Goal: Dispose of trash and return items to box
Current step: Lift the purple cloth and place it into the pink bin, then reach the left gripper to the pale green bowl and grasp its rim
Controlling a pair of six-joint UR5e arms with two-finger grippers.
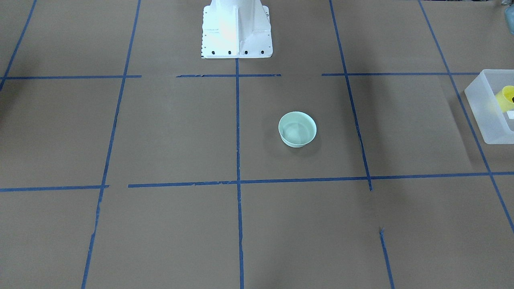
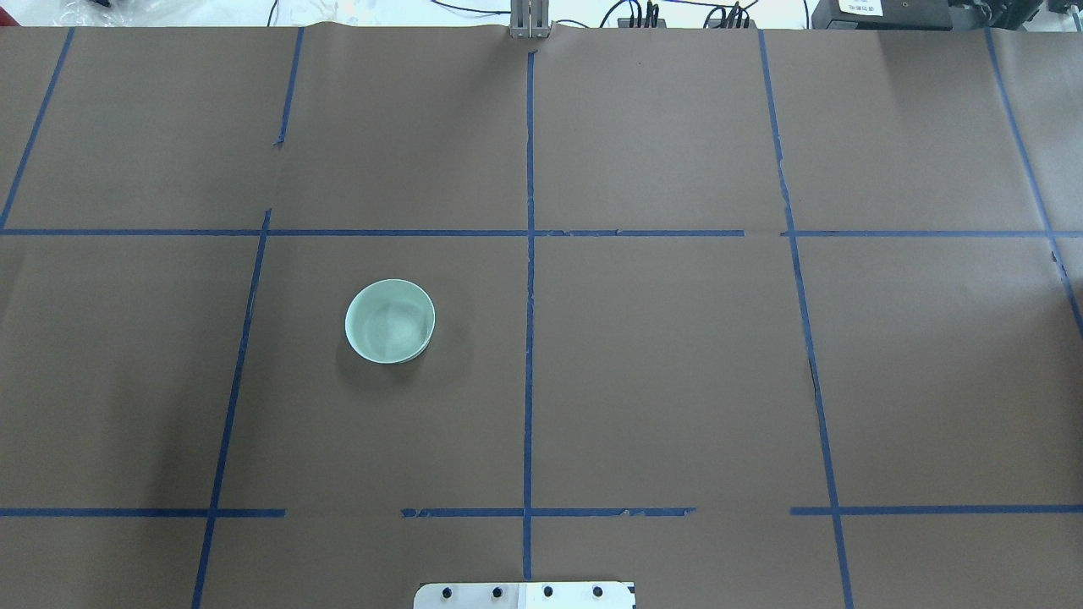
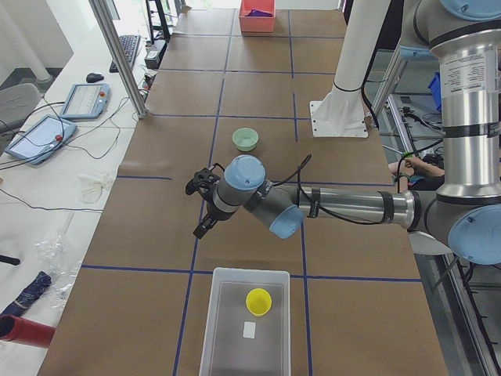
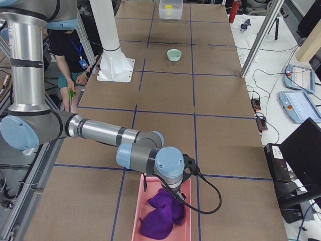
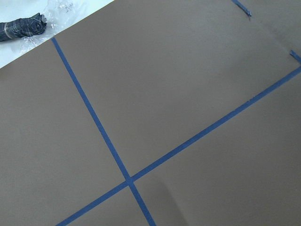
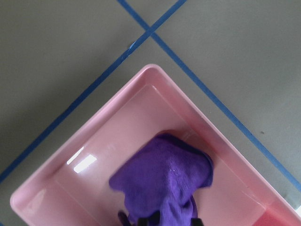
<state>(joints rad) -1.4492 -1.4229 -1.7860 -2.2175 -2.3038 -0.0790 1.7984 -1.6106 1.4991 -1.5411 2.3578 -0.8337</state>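
Observation:
The mint-green bowl (image 1: 297,129) stands upright on the brown table, also in the overhead view (image 2: 390,321) and the left side view (image 3: 245,139). The yellow cup (image 3: 258,301) lies in the frosted-white box (image 3: 215,313) at the table's left end, partly visible in the front view (image 1: 505,97). My left gripper (image 3: 197,207) hovers over bare table between box and bowl; it is open. My right gripper (image 6: 168,220) is over the pink tray (image 6: 155,70), its tips opening above the purple cloth (image 6: 164,179), which rests in the tray.
The white robot base (image 1: 237,32) stands behind the bowl. Blue tape lines grid the table. A metal post (image 3: 117,55) and control tablets (image 3: 82,100) stand off the table's far edge. A person (image 4: 70,50) is behind the robot.

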